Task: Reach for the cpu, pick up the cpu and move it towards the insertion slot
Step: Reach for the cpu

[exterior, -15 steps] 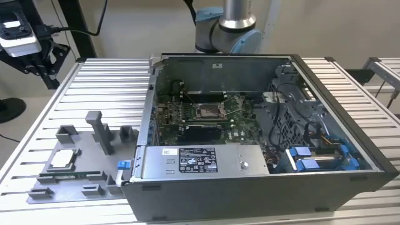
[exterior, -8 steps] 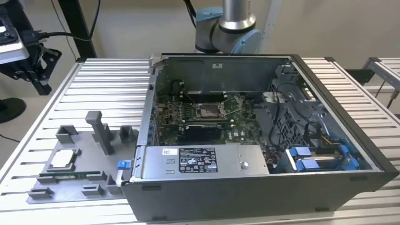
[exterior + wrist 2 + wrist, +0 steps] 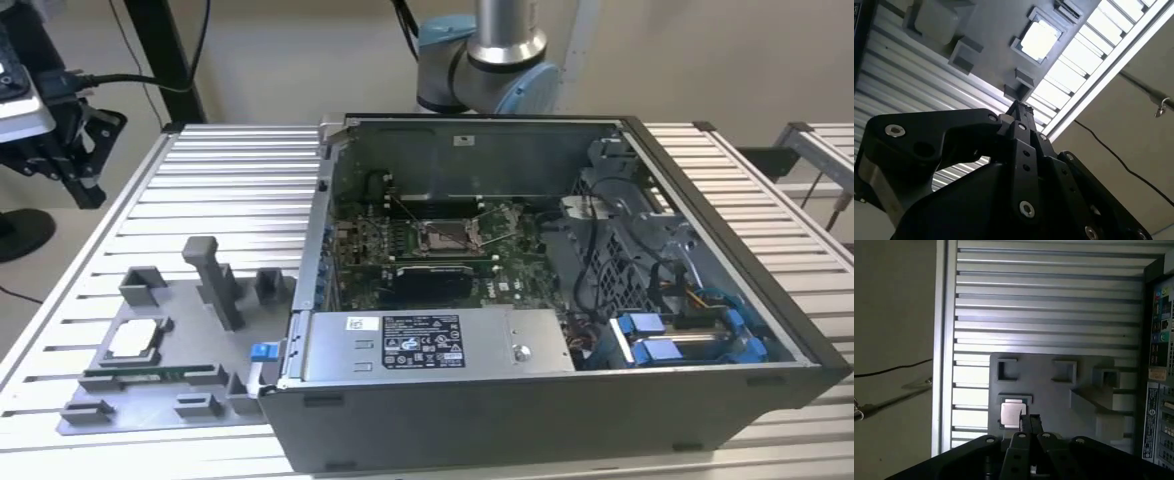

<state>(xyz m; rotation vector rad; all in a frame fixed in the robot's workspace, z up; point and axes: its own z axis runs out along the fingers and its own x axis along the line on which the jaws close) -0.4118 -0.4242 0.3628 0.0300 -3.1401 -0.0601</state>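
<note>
Exterior view's left holds the grey tray (image 3: 83, 415), where the cpu (image 3: 134, 340) lies flat in a square recess. It is well apart from the insertion slot (image 3: 445, 236), which sits inside the open computer case (image 3: 534, 400) on the green board. In the first wrist view the gripper (image 3: 1029, 421) hangs above the tray, clear of the chip and aimed close beside it. Its fingers are drawn together with nothing between them.

The step in hand looks like the reach. To do it well, the fingers should part wider than the chip, centre squarely over it and come straight down, so that the pads meet two opposite edges and not the recess walls. A tilted approach could lever the chip up or jam it.

The chip is a thin square with a bright silvery-white top and a darker narrow rim. It lies level, just on the far side of the long green memory stick (image 3: 154, 376).
</note>
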